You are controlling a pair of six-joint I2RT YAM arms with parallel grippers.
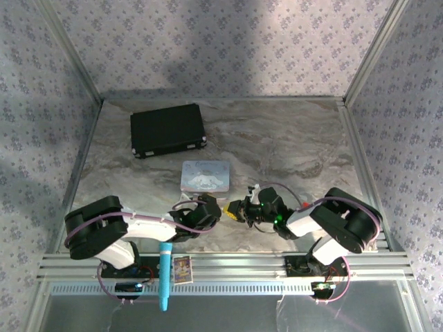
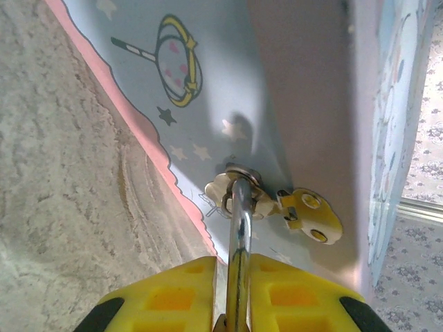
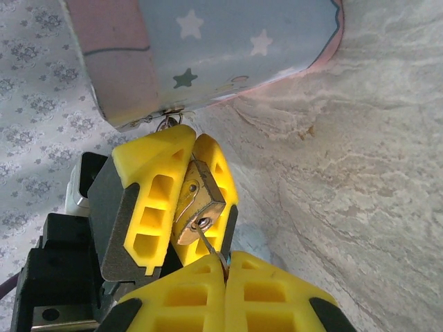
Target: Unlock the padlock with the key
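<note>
left gripper [image 2: 239,277] clamped on the small brass padlock [image 3: 197,202], padlock hanging at the latch of the pastel tin [image 3: 228,48], right gripper [image 3: 227,268] pinched together on the thin key [image 3: 212,246], key tip at the keyhole, above the marble table [image 3: 360,173]

You had a small brass-gold metal padlock [image 3: 199,200], brushed, with a mirror-glossy chrome shackle [image 2: 239,221] and a thin silvery metal key [image 3: 211,242]; yellow plastic fingers [image 3: 149,200] looked matt, the pastel printed tin [image 2: 208,83] smooth, the marbled tabletop [image 2: 62,194] rough.

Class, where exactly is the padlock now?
Right wrist view, centre: the padlock sits clamped in the left gripper, just below the pastel tin, above the right gripper holding the key.
</note>
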